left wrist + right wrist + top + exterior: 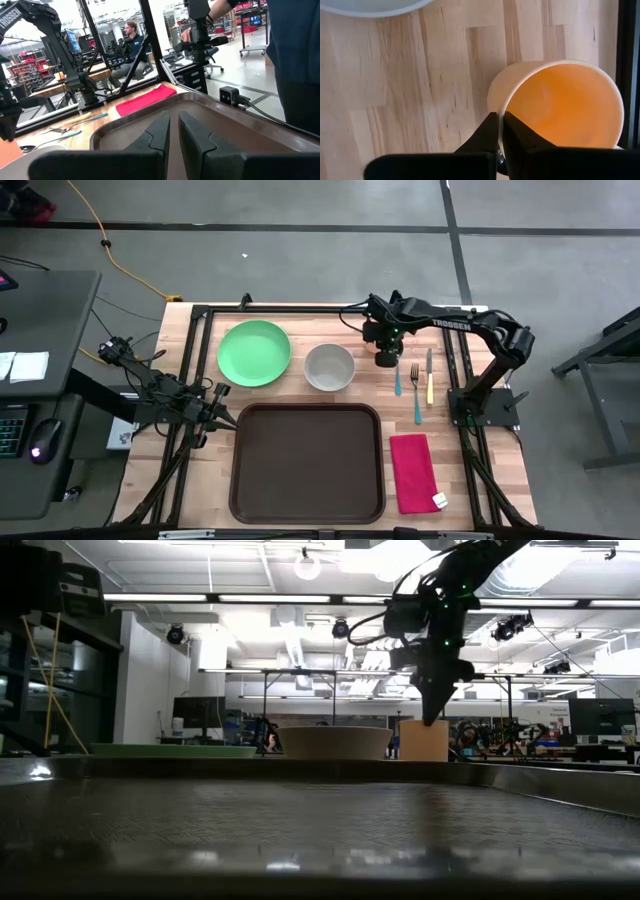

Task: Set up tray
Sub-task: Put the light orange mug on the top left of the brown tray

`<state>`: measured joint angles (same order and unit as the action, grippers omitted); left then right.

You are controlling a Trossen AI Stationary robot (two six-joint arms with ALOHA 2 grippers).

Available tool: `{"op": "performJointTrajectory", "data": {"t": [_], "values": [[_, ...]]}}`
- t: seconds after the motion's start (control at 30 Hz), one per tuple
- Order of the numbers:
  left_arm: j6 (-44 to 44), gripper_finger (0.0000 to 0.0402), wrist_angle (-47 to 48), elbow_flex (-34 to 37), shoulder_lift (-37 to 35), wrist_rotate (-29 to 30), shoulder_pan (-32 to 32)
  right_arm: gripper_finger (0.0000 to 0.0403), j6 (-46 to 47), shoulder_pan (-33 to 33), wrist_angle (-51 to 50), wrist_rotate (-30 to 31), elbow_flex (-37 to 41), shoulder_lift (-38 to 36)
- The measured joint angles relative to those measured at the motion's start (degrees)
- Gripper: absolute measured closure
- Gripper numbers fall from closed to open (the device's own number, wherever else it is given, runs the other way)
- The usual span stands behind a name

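Brown tray [307, 463] sits at desk's [195, 490] near edge, nothing in it. Left pincer [226, 408] waits off its left corner, fingers slightly apart, holding nothing. Beyond, green plate [254, 352], grey bowl [329, 367]. Right arm reads TROSSEN; right pincer [500, 134] pinched together on orange cup's [565, 105] rim.

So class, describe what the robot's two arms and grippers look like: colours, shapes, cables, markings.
Both arms are black, jointed tube links. The right arm bears white TROSSEN lettering, a black cable loop and a small green light near its wrist. The left arm trails thin black cables. The left gripper and right gripper each have two matte black, wedge-shaped fingers.
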<state>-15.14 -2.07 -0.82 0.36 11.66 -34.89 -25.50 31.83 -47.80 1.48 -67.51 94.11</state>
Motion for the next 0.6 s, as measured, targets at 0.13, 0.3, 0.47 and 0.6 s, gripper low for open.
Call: {"op": "performJointTrajectory", "data": {"t": [0.13, 0.3, 0.47, 0.6], "values": [[0.0, 0.033, 0.02, -0.02, 0.02, 0.0, 0.0, 0.0403, 0.0, -0.9, -1.2, 2.16, 0.0, 0.0], [0.0, 0.033, 0.02, -0.02, 0.0, 0.0, 0.0, 0.0403, 0.16, -2.14, -1.37, 2.27, 0.0, 0.02], [0.0, 0.033, 0.01, -0.02, 0.02, 0.0, 0.0, 0.0402, 0.2, -2.72, -2.44, 2.73, -0.94, 0.04], [0.02, 0.033, 0.02, -0.02, 0.02, 0.0, 0.0, 0.0402, 0.13, -2.75, -3.95, 2.74, -4.15, 0.04]]}}
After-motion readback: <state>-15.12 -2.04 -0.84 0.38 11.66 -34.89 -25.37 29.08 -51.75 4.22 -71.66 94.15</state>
